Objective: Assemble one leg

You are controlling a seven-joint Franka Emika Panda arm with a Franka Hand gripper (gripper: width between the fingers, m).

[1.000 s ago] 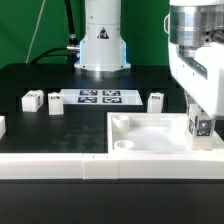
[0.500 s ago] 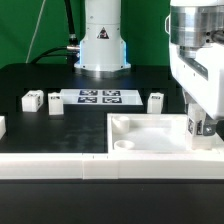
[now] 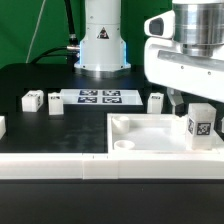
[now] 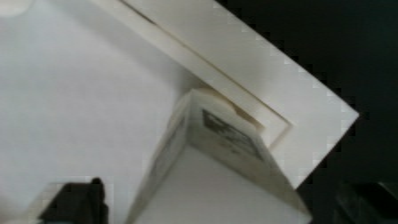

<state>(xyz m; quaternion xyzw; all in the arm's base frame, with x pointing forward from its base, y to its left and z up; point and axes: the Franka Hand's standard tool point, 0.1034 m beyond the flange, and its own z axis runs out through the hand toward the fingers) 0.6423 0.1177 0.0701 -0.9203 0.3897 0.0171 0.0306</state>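
The leg (image 3: 200, 125), a small white block with a marker tag on its face, stands upright in the front right corner of the wide white tray-like piece (image 3: 150, 135). My gripper (image 3: 188, 98) hangs just above and behind it, open and empty. In the wrist view the leg (image 4: 231, 150) lies between my two dark fingers (image 4: 75, 200), with a gap on each side. Three more legs stand on the black table: two at the exterior view's left (image 3: 32, 100) (image 3: 56, 104) and one right of the marker board (image 3: 156, 101).
The marker board (image 3: 99, 97) lies in front of the arm's base (image 3: 100, 45). A white bar (image 3: 50, 165) runs along the table's front. A white piece (image 3: 2, 126) shows at the exterior view's left edge.
The gripper has let go of the leg and turned. The leg stays upright in the tray's corner.
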